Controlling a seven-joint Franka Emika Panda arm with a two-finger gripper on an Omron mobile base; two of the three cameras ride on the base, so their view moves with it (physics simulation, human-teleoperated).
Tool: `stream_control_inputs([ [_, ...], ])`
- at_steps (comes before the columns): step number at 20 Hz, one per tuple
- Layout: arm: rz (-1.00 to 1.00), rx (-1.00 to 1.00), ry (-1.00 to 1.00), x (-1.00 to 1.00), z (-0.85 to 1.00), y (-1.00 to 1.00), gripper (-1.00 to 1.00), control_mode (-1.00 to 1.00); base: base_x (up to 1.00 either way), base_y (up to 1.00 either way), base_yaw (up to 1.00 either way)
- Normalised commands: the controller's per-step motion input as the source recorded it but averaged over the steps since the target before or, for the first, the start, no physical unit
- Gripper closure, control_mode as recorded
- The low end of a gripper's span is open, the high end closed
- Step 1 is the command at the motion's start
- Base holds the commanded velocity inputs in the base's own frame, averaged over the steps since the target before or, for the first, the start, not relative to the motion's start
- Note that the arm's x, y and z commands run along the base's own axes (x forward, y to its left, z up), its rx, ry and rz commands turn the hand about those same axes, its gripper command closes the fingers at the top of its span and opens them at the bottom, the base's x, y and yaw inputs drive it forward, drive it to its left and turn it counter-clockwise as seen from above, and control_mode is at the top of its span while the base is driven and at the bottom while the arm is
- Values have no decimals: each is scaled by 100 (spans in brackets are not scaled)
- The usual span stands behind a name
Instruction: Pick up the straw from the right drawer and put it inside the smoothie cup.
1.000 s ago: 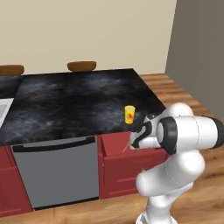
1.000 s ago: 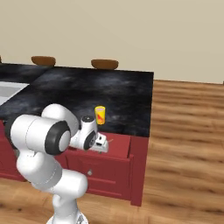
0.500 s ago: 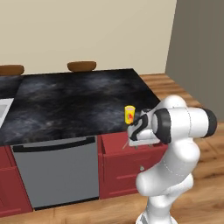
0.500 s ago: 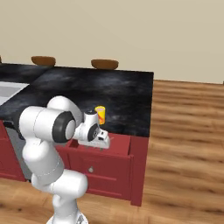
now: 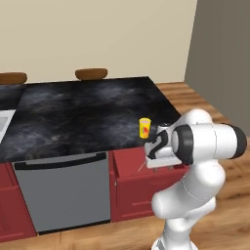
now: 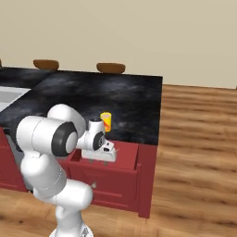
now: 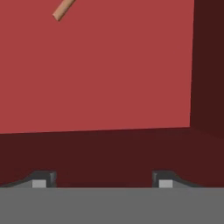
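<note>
The right drawer (image 5: 128, 172) (image 6: 121, 176) stands pulled out under the black counter. My gripper (image 5: 152, 162) (image 6: 98, 159) points down into it. In the hand view its two fingertips (image 7: 43, 179) stand wide apart over the red drawer floor (image 7: 122, 70), so the gripper (image 7: 104, 180) is open with nothing between them. One tan end of the straw (image 7: 64, 9) lies on that floor at the upper left, well away from the fingers. The small yellow smoothie cup (image 5: 144, 128) (image 6: 106, 121) stands upright near the counter's front edge, just behind the hand.
A grey dishwasher front (image 5: 63, 190) with a bar handle is left of the drawer. Brown wooden stool seats show just past the counter's back edge. A pale sink (image 6: 11, 95) lies far left. The drawer's dark side wall (image 7: 208, 65) rises at the right.
The arm's elbow and the hand are in nearly the same place as before. The cup has not moved.
</note>
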Motion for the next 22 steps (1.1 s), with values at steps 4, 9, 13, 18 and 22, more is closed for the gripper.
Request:
stream_control_inputs([
  [4,0,0,0,-100,-42,-16,-100,-100,0,0,0],
  [9,1,0,0,-100,-10,-4,-100,-100,0,0,0],
  [13,4,0,0,-83,18,0,-100,-100,0,0,0],
  [18,0,0,0,-4,87,0,-100,-100,0,0,0],
  [22,0,0,-2,6,79,1,-100,-100,0,0,0],
])
